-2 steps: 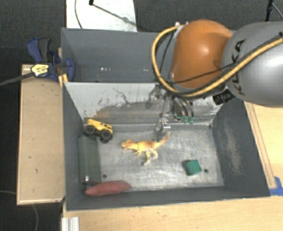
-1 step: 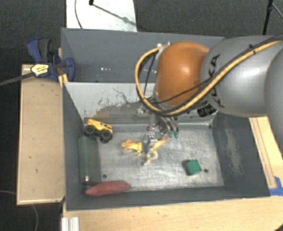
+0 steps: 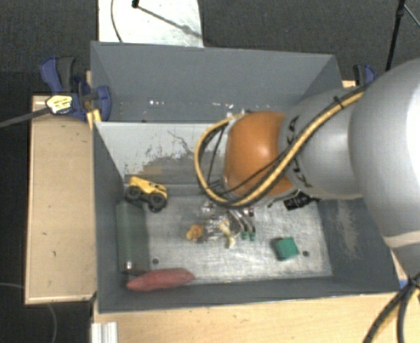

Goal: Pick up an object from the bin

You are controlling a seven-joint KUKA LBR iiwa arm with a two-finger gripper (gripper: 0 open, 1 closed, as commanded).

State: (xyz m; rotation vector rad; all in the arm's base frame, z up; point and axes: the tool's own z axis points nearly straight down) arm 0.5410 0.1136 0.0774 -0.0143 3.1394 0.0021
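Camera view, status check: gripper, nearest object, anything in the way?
Gripper low over centre of bin. Small tan piece right beside it, view's left. Green block and yellow toy truck lie apart, not crowding.

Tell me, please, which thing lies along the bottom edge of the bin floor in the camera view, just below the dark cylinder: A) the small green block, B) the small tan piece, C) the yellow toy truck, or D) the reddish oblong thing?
D: the reddish oblong thing lies along the floor's bottom edge, right below the dark cylinder, while the yellow toy truck sits above the cylinder and the green block lies well to the right.
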